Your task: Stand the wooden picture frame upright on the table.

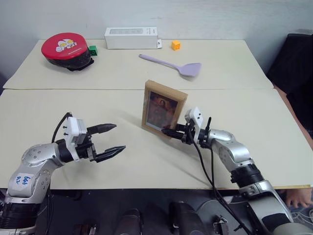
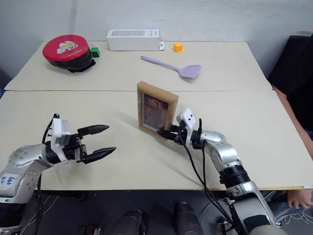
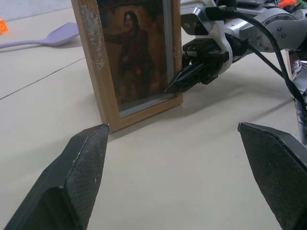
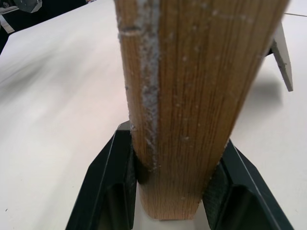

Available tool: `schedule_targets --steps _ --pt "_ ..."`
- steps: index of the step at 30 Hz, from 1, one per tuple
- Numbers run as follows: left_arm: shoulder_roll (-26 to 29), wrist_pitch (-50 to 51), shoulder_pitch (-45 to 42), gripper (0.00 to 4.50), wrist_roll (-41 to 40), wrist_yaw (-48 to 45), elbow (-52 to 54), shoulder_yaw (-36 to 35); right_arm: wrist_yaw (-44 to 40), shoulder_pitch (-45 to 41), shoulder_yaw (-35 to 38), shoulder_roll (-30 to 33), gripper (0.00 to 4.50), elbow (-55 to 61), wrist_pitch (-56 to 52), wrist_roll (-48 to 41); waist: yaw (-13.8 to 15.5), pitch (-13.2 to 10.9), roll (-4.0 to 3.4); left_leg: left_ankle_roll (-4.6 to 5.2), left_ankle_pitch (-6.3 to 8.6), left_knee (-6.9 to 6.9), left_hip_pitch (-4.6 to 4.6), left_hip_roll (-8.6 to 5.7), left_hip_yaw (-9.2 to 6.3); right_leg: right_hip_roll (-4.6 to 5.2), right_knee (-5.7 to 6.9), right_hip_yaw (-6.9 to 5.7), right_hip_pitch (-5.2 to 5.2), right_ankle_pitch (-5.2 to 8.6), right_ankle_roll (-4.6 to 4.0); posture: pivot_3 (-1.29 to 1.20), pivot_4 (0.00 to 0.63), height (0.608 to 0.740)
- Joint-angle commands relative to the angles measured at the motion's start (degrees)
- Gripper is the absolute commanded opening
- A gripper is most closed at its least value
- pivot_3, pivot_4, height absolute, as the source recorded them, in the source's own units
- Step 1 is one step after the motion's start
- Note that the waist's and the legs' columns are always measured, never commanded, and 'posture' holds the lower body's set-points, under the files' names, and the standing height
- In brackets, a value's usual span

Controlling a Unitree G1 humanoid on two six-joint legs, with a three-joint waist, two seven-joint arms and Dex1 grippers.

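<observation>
Pale beige and wide, the bench (image 1: 122, 105) runs in two sections with a seam across, set against a light wall. At its far left sits a red domed lid with a cartoon print (image 1: 66, 50), a small green block (image 1: 93, 50) just beside it. Next along the back edge lies a white oblong box (image 1: 131, 37), then a small orange cube (image 1: 175, 45), and in front of these a lilac spatula (image 1: 173, 65) lying flat.

On the near section, the left gripper (image 1: 111, 140) hangs above the surface with its two black fingers spread wide, holding nothing; it points toward the middle of the bench and stands well apart from the frame.

Right of it, near the centre and just on the near side of the seam, the wooden picture frame (image 1: 163, 108) stands upright with its bottom edge on the bench, its reddish-brown picture turned toward the robot.

The right gripper (image 1: 172, 132) reaches in level from the right and clamps the frame's lower right corner, one finger on each face of the wooden edge, as the right wrist view shows closely.

At the far right, a person's arm shows beside the bench.
</observation>
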State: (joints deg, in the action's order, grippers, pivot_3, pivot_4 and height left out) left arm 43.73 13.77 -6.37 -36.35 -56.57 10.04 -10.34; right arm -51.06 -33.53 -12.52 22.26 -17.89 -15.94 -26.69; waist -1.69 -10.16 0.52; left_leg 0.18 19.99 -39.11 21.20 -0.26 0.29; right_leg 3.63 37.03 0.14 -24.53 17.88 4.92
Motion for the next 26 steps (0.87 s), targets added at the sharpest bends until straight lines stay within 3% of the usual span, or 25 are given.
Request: schedule_targets --steps 1,8,9,18,23,26 --pt "0.6 -0.7 -1.3 4.5 0.9 -1.1 -1.0 -1.8 -1.9 -0.2 2.1 -0.3 2.01 0.0 -0.3 0.8 0.0 0.0 0.0 0.0 0.0 0.0 0.0 0.0 0.0 0.0 0.01 0.0 0.0 0.0 0.0 0.0 0.15 0.74" --pt "0.8 -2.9 0.2 4.5 3.5 -2.9 -4.7 -3.4 -3.7 1.0 4.2 1.7 4.33 3.5 2.1 4.0 0.0 0.0 0.0 0.0 0.01 0.03 0.05 0.0 0.0 -0.01 0.07 -0.01 -0.02 0.0 0.0 0.0 0.15 0.74" --pt "0.8 -3.1 0.7 4.5 3.9 -3.0 -5.0 -3.7 -3.9 1.5 4.7 2.2 4.46 3.9 2.3 4.1 0.0 0.0 0.0 0.0 0.01 0.03 0.05 0.0 0.01 0.0 0.07 -0.01 -0.02 0.0 0.0 0.0 0.15 0.74" --pt "0.8 -10.7 7.5 4.5 9.6 -2.9 -7.9 -7.0 -12.2 13.2 13.3 12.3 4.46 13.4 13.3 3.0 0.2 0.0 0.0 0.08 0.07 0.03 0.05 -0.01 0.0 0.02 -0.15 -0.01 0.0 0.0 0.0 0.0 0.15 0.74" --pt "1.5 -13.7 10.9 4.5 13.0 -1.6 -9.0 -9.1 -20.4 21.3 18.1 17.3 4.46 14.0 32.5 5.5 0.2 0.0 0.0 0.15 0.12 0.09 -0.05 0.0 0.03 0.01 -0.13 0.01 0.05 0.0 0.01 0.0 0.15 0.74" --pt "1.5 -14.7 12.4 4.5 13.6 -0.8 -9.2 -10.9 -19.9 23.6 18.8 17.8 4.46 10.9 38.5 7.4 0.0 0.0 0.01 0.16 0.12 0.12 -0.07 0.01 0.07 0.0 -0.14 0.05 0.05 0.0 0.01 0.0 0.15 0.74"
